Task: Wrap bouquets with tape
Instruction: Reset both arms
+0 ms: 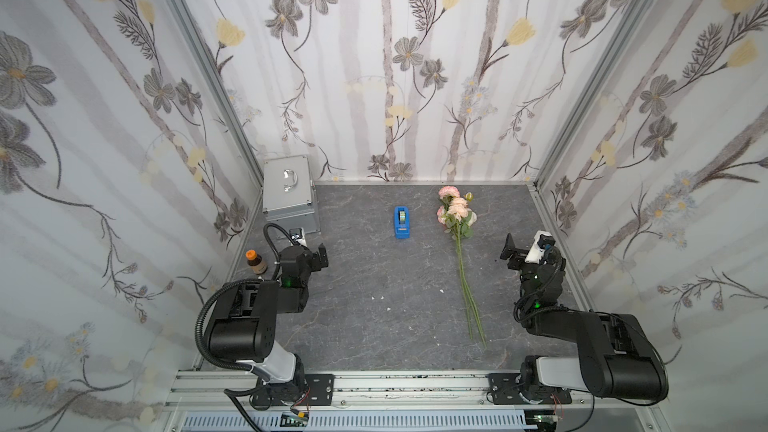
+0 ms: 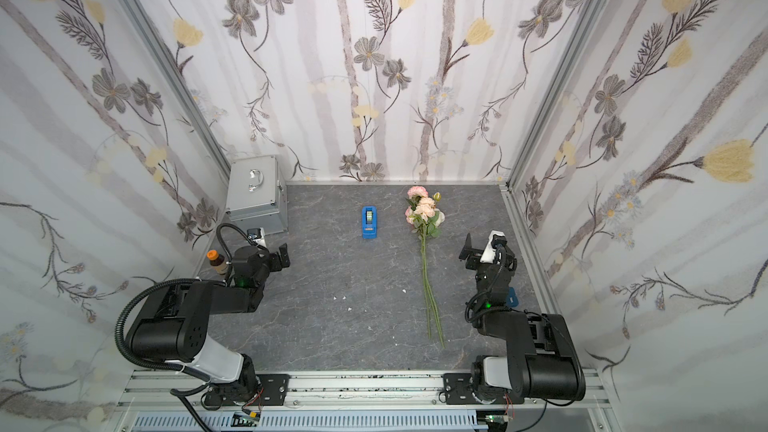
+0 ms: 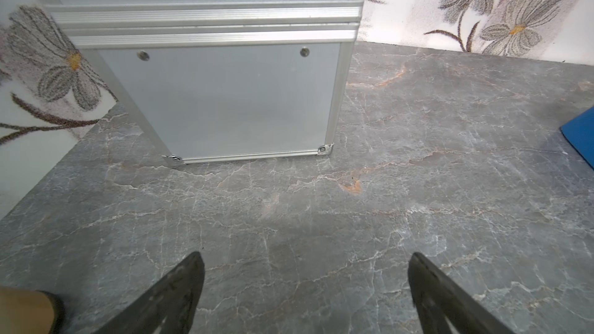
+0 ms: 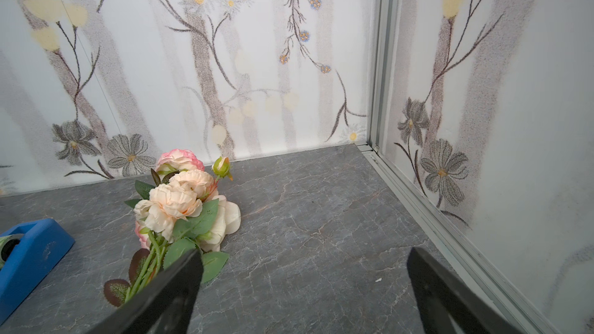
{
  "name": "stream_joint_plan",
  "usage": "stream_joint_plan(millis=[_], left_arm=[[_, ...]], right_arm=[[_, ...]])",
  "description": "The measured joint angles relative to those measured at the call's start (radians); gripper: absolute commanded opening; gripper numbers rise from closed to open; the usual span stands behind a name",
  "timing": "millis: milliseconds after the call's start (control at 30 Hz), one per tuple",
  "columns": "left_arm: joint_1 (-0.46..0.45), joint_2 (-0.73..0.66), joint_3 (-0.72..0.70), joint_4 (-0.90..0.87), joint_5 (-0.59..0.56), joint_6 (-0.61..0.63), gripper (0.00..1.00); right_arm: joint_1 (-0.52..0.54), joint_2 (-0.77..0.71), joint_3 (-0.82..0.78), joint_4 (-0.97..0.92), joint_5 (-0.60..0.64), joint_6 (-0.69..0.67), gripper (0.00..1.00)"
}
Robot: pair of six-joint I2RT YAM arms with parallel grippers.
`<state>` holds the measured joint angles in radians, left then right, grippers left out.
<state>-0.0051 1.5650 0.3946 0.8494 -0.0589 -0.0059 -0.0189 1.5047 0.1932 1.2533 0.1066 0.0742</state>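
The bouquets [image 1: 456, 210] [image 2: 424, 211] are pale pink flowers with green leaves and a yellowish bud. They lie flat right of the table's centre, with long green stems [image 1: 468, 297] running toward the front. The tape sits in a blue dispenser [image 1: 401, 223] [image 2: 369, 223] left of the blooms. My left gripper [image 1: 320, 257] [image 3: 305, 257] hovers open at the left, facing a silver case, and holds nothing. My right gripper [image 1: 508, 249] [image 4: 303, 253] is open and empty, right of the stems. In the right wrist view the flowers [image 4: 180, 200] and dispenser [image 4: 30, 252] lie beyond one finger.
A silver aluminium case [image 1: 286, 197] [image 3: 225, 97] stands in the back left corner. A brown bottle with an orange cap [image 1: 254, 261] [image 2: 217, 261] is by the left wall beside the left arm. Papered walls enclose three sides; an aluminium rail [image 1: 415, 384] runs along the front.
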Motion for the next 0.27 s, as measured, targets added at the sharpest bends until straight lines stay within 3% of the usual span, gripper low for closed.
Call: stream_joint_plan(millis=[267], left_arm=[[-0.001,0.000,0.000,0.014,0.001,-0.001,1.00]], right_arm=[[-0.004,0.007,0.006,0.002,-0.010,0.000,1.00]])
